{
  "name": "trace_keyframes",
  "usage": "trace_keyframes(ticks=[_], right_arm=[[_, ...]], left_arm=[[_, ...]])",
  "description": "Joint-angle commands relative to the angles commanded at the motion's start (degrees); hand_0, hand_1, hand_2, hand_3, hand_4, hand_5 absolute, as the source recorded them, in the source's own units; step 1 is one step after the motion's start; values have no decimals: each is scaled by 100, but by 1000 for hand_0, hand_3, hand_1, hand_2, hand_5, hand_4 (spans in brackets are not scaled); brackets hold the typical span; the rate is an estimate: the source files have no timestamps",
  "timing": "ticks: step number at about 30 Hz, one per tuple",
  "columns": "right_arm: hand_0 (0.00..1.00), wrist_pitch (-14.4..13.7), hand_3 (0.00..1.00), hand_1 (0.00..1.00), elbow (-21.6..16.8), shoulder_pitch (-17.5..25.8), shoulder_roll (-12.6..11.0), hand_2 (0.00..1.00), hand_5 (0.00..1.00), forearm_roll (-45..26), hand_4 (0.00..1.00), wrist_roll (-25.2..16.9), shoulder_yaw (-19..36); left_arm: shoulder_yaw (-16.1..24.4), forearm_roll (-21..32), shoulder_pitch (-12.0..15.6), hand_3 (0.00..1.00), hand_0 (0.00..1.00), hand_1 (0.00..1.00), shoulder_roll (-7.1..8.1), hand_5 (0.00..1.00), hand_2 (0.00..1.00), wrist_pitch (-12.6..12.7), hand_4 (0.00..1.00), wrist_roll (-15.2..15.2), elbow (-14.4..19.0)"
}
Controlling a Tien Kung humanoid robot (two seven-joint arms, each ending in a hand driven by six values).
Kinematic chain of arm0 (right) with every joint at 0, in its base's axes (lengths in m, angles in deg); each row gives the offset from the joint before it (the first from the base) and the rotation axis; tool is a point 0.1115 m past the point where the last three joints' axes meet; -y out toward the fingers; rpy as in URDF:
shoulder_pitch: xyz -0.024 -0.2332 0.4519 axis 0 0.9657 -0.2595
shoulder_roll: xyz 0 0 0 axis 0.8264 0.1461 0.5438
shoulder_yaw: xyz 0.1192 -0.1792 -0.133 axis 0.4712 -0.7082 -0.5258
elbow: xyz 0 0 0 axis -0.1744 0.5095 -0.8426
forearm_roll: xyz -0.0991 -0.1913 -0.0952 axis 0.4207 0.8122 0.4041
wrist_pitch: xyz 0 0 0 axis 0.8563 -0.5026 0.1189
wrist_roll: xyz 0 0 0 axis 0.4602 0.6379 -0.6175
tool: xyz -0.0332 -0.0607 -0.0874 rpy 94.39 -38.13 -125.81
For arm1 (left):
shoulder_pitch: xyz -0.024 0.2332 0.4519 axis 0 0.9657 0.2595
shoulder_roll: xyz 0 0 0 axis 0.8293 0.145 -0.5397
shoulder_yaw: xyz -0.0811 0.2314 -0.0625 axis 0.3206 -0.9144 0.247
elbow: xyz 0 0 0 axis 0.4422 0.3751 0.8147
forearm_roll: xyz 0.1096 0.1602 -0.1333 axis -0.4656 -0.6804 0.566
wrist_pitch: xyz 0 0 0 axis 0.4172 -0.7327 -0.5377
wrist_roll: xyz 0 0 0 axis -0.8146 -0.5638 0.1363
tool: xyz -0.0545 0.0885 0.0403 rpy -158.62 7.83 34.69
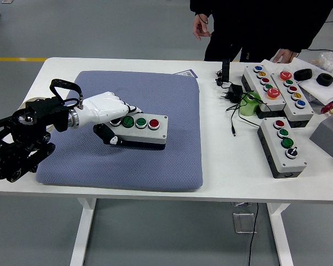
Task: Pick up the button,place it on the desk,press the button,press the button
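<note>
My left hand (104, 110) was white on a black arm (19, 138). The button box (141, 129) in it was light grey with dark sides, carrying two green buttons and one red. The pad (155, 105) beneath was a dotted blue-grey weave, the worktop (227, 166) plain white. The far boxes (277, 91) showed red, green, yellow and blue buttons. The person's sleeve (266, 22) was black.

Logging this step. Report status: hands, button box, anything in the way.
Left hand shut on button box, fingers over its left end. Box low over blue pad, level. Right hand not in view. Pad around it bare, nothing blocking.
</note>
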Motion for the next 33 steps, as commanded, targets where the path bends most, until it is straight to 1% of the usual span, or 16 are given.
trace_keyframes(ticks=[3,4,6,7,11,12,15,18,19,24,25,27,30,31,33], right_arm=[[795,0,606,770,0,-1,-2,760,186,-3,243,-1,-6],[795,0,606,770,0,0,-3,760,186,-7,243,-2,-9],[795,1,606,770,0,-1,-4,760,186,-11,243,-3,-13],[794,1,607,770,0,-3,-8,760,183,-35,243,-7,-39],[794,3,607,770,0,-3,-14,760,183,-87,243,-18,-86],[794,5,606,770,0,-2,-16,759,181,-98,244,-20,-98],[794,6,606,770,0,-5,-15,759,181,-92,244,-19,-99],[794,6,606,770,0,-4,-11,759,181,-81,244,-19,-84],[794,7,606,770,0,-5,-9,758,180,-75,244,-18,-78],[794,21,606,770,0,-16,-23,758,180,-157,244,-27,-168],[794,25,606,770,0,-16,-25,759,173,-163,242,-29,-174],[794,25,606,770,0,-17,-24,759,173,-154,242,-29,-162],[794,25,606,770,0,-17,-23,759,173,-143,242,-30,-151],[794,26,606,769,0,-17,-24,758,173,-139,243,-31,-144],[794,25,606,769,0,-16,-24,758,173,-141,243,-35,-141]], left_arm=[[-21,-39,17,301,324,263,-5,2,300,-82,607,-57,-27],[-6,-143,27,301,324,263,-8,2,300,-170,607,-128,-46],[11,-262,34,301,324,263,-11,2,300,-238,607,-181,-62],[34,-372,42,411,359,328,-9,2,376,-318,655,-222,-71],[100,-548,76,411,359,328,12,2,376,-477,655,-317,-58],[122,-602,85,854,447,522,20,2,672,-552,887,-354,-38],[155,-707,100,854,447,522,46,2,672,-700,887,-463,35],[208,-673,129,854,447,522,66,2,672,-815,887,-517,92],[227,-622,142,998,555,726,77,192,890,-879,998,-553,124],[301,-434,185,998,555,726,137,192,890,-969,998,-746,336],[333,-401,197,998,800,902,146,324,998,-979,998,-767,373],[448,-281,237,998,800,902,171,324,998,-1035,998,-805,473],[675,-109,310,998,800,902,217,324,998,-1194,998,-844,657],[804,-34,353,998,861,942,244,366,998,-1307,998,-873,771],[999,76,416,998,861,942,281,366,998,-1484,998,-906,941]])
